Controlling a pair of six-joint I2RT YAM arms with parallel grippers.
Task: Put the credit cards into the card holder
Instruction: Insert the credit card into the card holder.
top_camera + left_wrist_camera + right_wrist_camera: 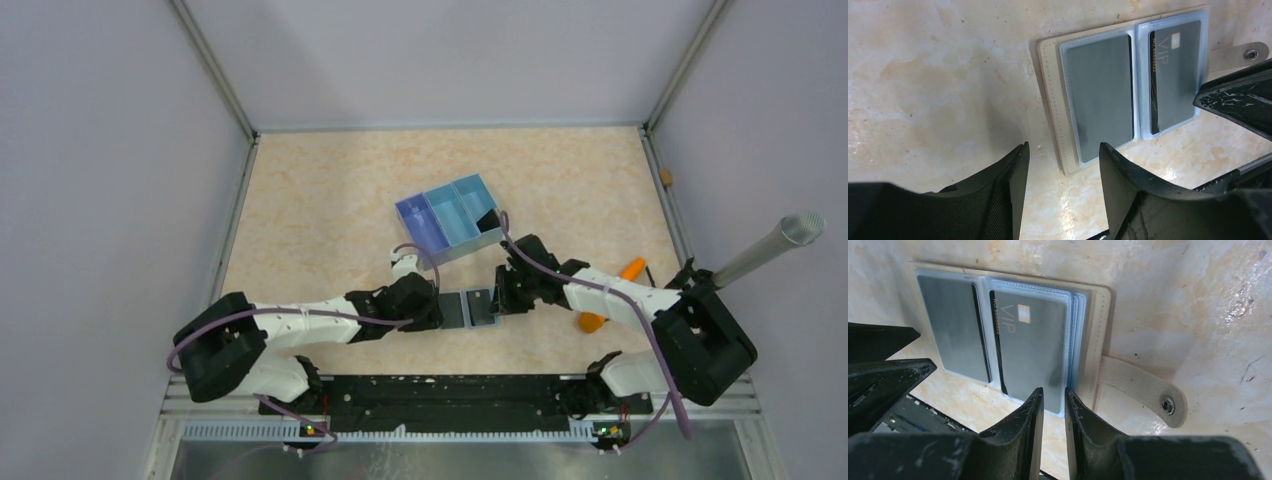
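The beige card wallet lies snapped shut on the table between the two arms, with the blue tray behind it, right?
Not quite. The card holder lies open, not snapped shut: its snap strap lies loose and dark cards show inside, as the right wrist view shows. The rest is right.

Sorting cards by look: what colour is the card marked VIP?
Dark grey; VIP card clearest in right wrist view.

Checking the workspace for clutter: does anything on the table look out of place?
An orange object lies at the right side of the table, partly hidden under the right arm; it looks unrelated to the job. The card holder lies open and flat, with no visible damage.
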